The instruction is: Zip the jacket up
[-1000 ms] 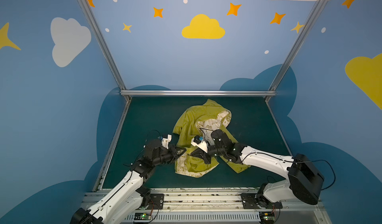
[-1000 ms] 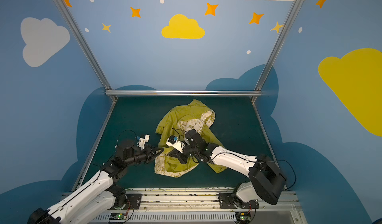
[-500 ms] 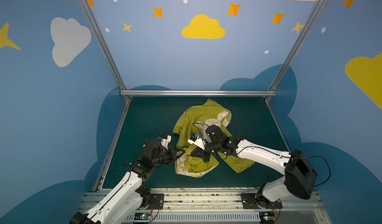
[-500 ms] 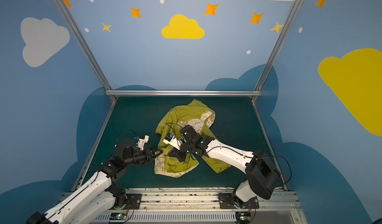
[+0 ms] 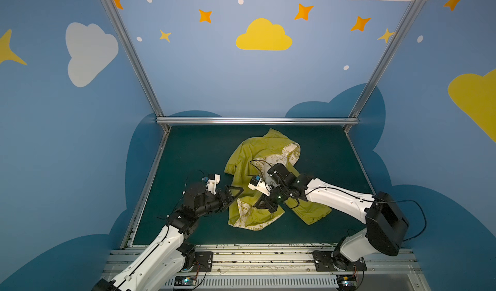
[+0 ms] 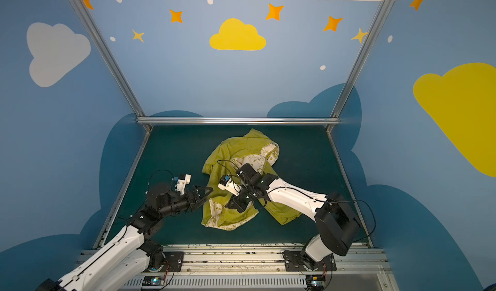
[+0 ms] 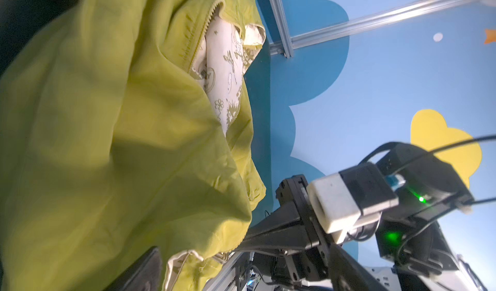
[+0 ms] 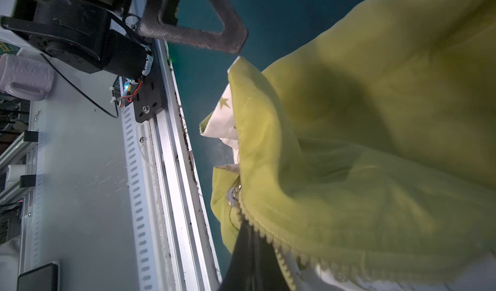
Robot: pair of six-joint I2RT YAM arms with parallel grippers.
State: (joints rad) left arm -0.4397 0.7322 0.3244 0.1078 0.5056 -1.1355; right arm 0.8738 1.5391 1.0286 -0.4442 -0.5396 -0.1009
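In a top view, the jacket (image 5: pixel 257 152) lies crumpled at lower centre. The right gripper (image 5: pixel 264 206) is clamped, probably on the zipper edge by the slider (image 8: pixel 234 193). The left gripper (image 5: pixel 237 192) gapes empty beside the hem. Pinch the opposite hem corner and tension the jacket first.

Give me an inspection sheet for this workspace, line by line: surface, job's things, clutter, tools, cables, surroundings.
Surface: dark green mat, bare around the garment.
Job's things: yellow jacket crumpled mid-mat, printed lining showing, zipper undone.
Clutter: nothing seen.
Tools: left tool open at the jacket's edge, holding nothing; right tool shut on the jacket beside the zipper teeth.
Cables: black cable loops above the right wrist, over the jacket; another at the left wrist.
Surroundings: blue walls with clouds and stars; metal frame.
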